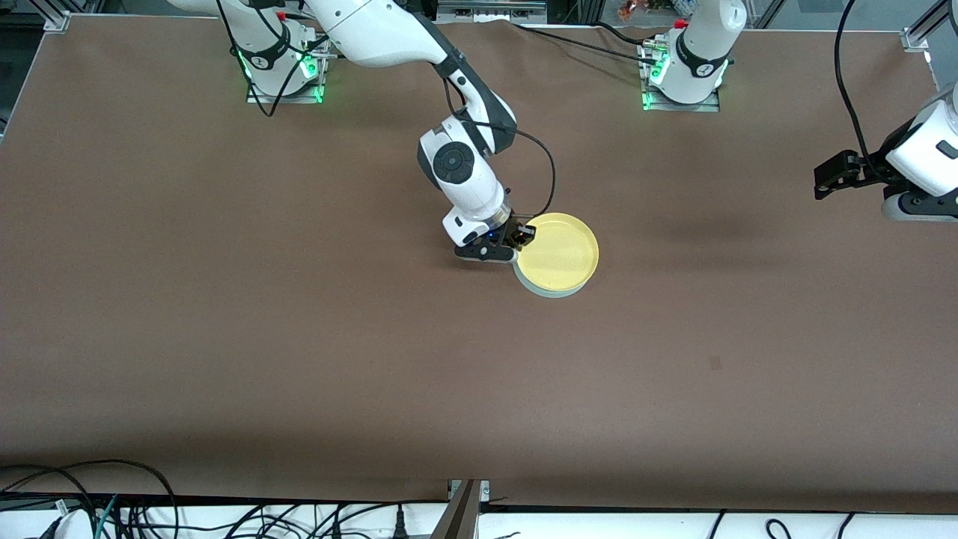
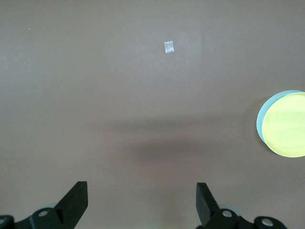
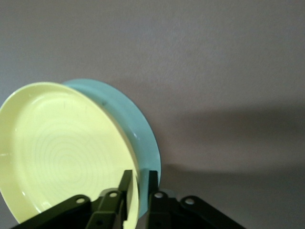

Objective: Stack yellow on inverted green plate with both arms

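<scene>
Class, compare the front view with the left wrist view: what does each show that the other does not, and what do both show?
Only the front view shows the right gripper opening at the rim of the round bright yellow plastic plate, plus both arm bases and the left arm waiting at its end of the table.

Only the left wrist view shows up close the left gripper with its fingers open over bare tabletop, and a small pale square marker.

Both show the yellow plate lying on the round pale mint-green plate, whose edge peeks out beneath it, and the brown table.
</scene>
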`<act>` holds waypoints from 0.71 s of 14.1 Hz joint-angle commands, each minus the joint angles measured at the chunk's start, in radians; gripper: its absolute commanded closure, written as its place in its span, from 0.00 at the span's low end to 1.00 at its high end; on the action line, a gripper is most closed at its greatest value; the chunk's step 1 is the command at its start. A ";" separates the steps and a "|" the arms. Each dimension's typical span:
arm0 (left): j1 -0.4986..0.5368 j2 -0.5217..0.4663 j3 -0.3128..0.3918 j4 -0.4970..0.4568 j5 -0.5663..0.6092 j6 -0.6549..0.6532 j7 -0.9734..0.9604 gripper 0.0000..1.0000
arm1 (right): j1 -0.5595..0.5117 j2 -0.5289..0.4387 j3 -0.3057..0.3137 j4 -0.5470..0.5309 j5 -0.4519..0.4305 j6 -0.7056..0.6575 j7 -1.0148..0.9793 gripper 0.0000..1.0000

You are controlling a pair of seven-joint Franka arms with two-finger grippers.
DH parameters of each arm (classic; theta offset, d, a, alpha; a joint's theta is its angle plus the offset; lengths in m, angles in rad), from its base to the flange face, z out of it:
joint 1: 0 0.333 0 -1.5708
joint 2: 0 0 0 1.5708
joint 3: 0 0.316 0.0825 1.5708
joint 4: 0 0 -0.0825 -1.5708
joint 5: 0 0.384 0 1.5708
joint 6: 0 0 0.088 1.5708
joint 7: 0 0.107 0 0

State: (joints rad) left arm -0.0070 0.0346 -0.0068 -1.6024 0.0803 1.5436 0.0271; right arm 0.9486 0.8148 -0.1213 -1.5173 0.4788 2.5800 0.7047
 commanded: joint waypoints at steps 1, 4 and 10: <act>0.010 -0.001 -0.004 0.010 -0.028 -0.019 0.027 0.00 | 0.009 -0.057 -0.065 -0.004 0.004 -0.056 -0.002 0.00; 0.005 0.002 -0.005 0.018 -0.028 -0.017 0.025 0.00 | 0.009 -0.164 -0.216 -0.001 0.003 -0.219 -0.023 0.00; 0.004 0.004 -0.005 0.018 -0.028 -0.017 0.027 0.00 | 0.001 -0.362 -0.409 -0.001 0.014 -0.485 -0.091 0.00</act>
State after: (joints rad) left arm -0.0075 0.0347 -0.0104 -1.6020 0.0803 1.5421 0.0276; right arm 0.9421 0.5419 -0.4900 -1.4889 0.4788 2.1856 0.6289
